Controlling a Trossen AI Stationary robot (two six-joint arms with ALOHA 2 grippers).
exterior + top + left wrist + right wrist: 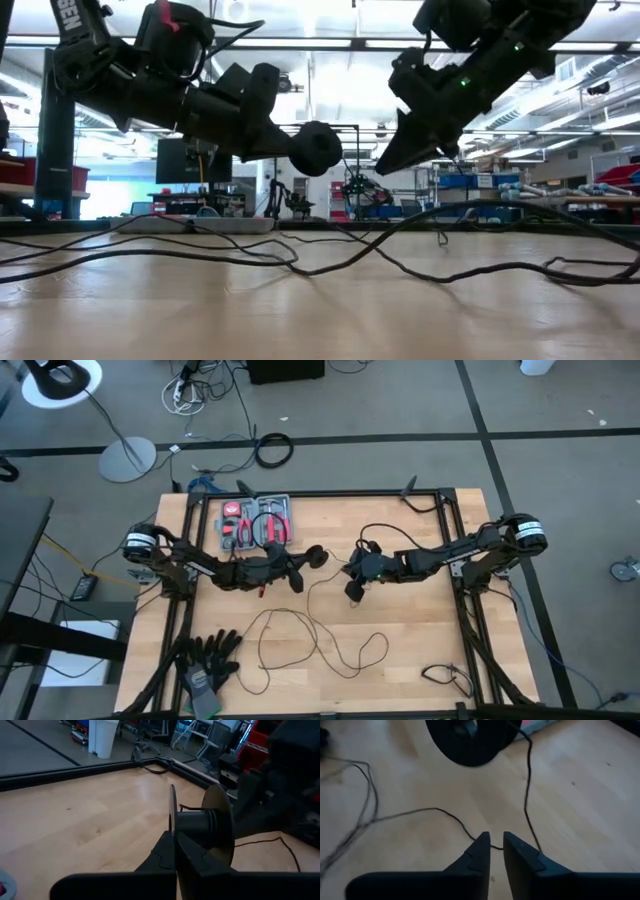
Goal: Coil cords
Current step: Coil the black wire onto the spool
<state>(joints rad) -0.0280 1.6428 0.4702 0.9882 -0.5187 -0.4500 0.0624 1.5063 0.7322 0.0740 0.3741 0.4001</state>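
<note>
One thin black cord point(320, 635) sprawled | left end effector point(175, 851) clamps spool point(202, 822) | right end effector point(496, 851) barely parted, empty

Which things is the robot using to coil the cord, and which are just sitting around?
For the job:
- thin black wire
- its round disc, held by the left gripper
- right gripper, above the wire

Just lying about:
- tool tray
- gloves
- short cable
- cable ring on the floor
</note>
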